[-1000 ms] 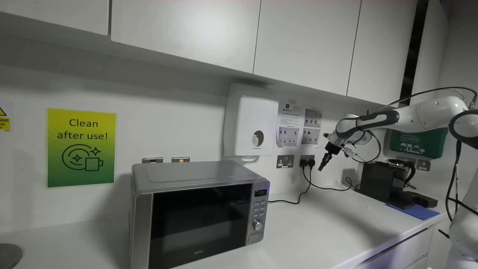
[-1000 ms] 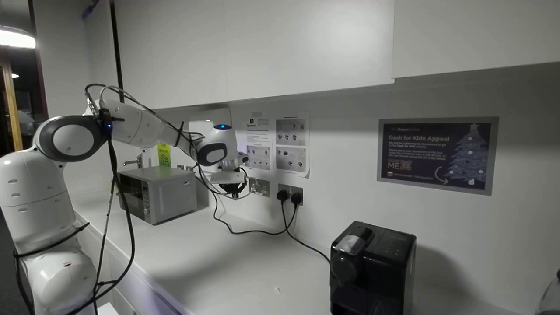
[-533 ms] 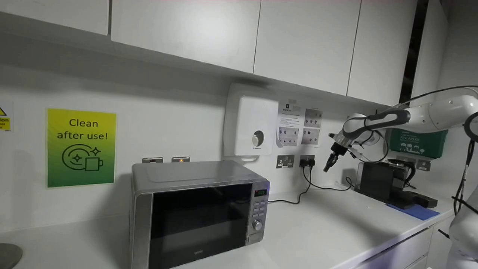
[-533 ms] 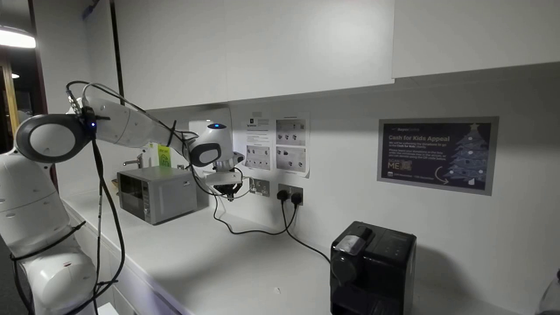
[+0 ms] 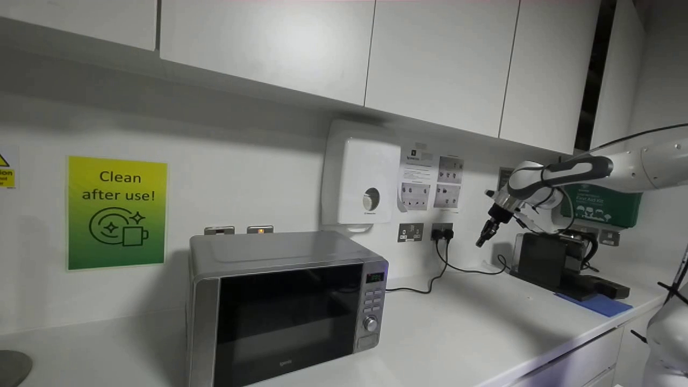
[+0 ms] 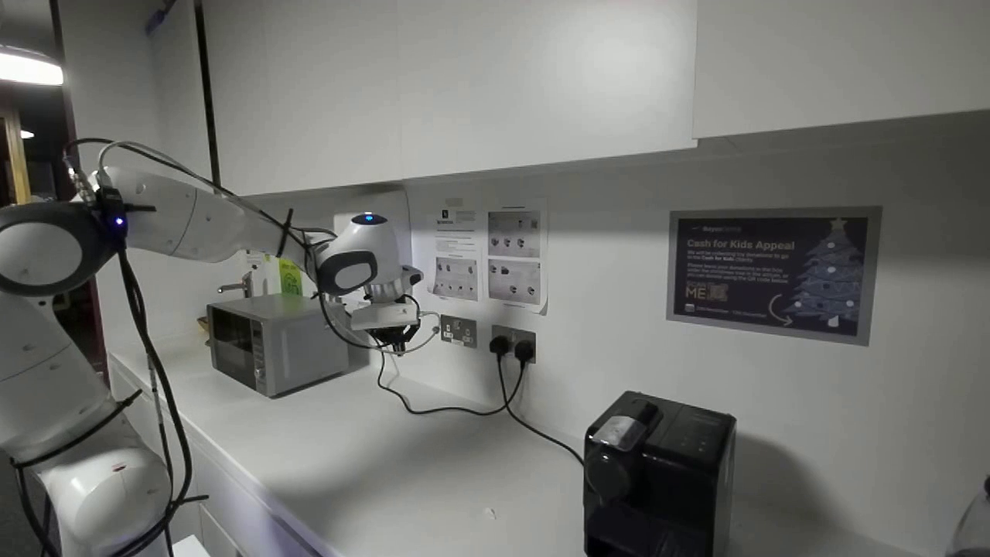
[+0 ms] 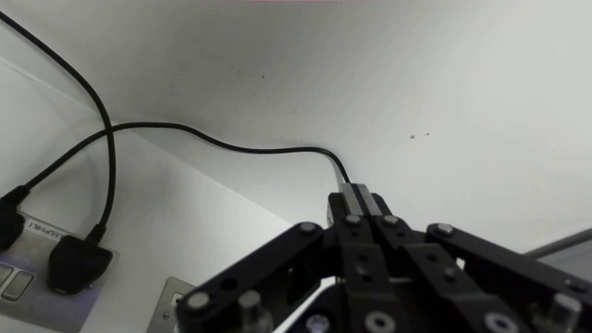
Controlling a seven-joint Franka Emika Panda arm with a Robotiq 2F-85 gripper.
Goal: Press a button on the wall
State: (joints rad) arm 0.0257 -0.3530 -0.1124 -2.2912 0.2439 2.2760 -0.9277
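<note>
the wall (image 5: 252,183) runs across an exterior view behind the bench (image 5: 446,333). at the right of the frame the pincer (image 5: 480,244) hangs tilted over the bench, clenched on nothing, apart from the wall. in the wrist view's lower left, a socket plate (image 7: 55,307) carries two black plugs (image 7: 79,264) and rocker switches (image 7: 17,286); a second plate (image 7: 167,303) is partly cut off at the bottom edge.

which button is meant i cannot tell; a rocker seems likeliest. to press it well, the joined fingertips (image 7: 352,199) should act as one blunt poker: square up to the plate, meet a single rocker at its raised end, push until it tips, then back straight off, clear of plugs and cords (image 7: 277,151).

the microwave (image 5: 287,309), left of centre, has its door (image 5: 290,322) closed, the glass too dark to show contents. the paper-towel dispenser (image 5: 361,172), centre, hides its load. the first aid kit (image 5: 602,207), right, is closed. a clear bottle (image 6: 973,530) is cut off at an exterior view's lower right, contents unclear.
</note>
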